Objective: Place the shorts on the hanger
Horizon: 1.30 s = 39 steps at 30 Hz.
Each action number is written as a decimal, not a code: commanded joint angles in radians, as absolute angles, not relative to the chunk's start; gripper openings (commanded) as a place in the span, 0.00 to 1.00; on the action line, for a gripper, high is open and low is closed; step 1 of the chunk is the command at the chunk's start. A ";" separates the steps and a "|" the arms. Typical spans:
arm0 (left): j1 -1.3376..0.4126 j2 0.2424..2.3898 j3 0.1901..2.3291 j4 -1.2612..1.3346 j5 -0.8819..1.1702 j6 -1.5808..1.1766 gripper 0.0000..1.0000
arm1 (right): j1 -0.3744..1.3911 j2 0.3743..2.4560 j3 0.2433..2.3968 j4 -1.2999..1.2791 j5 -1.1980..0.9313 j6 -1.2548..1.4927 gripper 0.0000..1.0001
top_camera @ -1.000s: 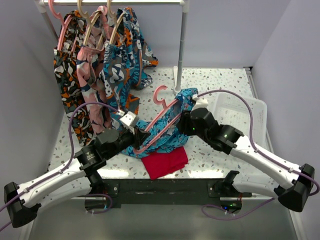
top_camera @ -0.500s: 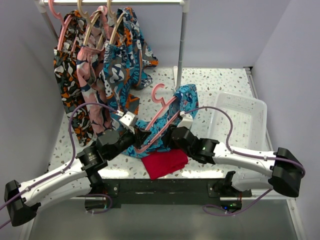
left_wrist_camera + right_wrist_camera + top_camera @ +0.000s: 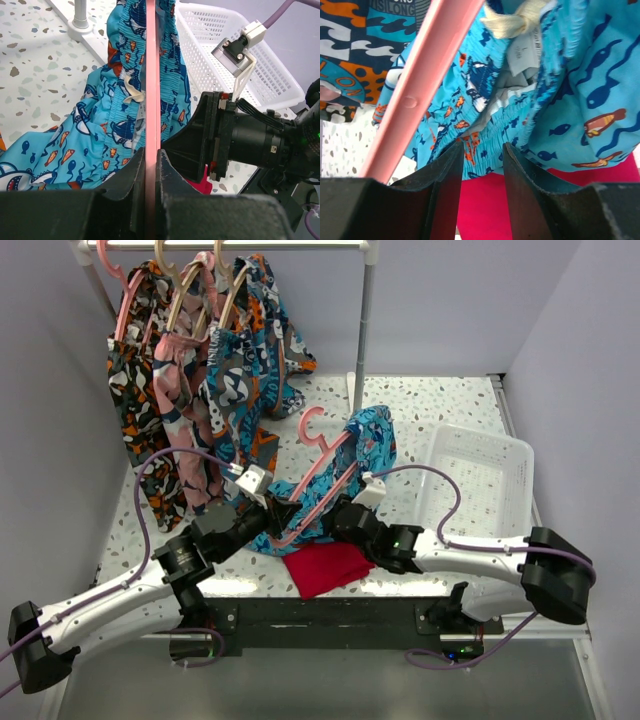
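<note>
Speckled table [image 3: 430, 408] between pale, seemingly lilac walls [image 3: 470, 300]

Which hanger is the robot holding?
The pink hanger by the blue shorts, pinched in the left gripper. The other hangers hang on the rail.

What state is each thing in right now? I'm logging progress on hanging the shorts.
shorts: bunched behind the hanger's bars, not hung straight.
hanger: tilted, clamped at one end.
left gripper: shut on the hanger.
right gripper: open, at the waistband.
red cloth: lying on the table.
basket: upright.
</note>
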State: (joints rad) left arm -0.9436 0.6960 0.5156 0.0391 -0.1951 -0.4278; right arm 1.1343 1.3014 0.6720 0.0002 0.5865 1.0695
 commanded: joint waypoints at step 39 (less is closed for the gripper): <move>-0.946 0.673 0.534 0.163 -0.216 -0.448 0.00 | 1.181 1.301 0.683 -0.011 0.745 1.146 0.36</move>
State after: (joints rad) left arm -0.9440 0.6895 0.5117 0.0429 -0.1955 -0.4355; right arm 1.1854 1.2869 0.6365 -0.0509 0.6682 1.1255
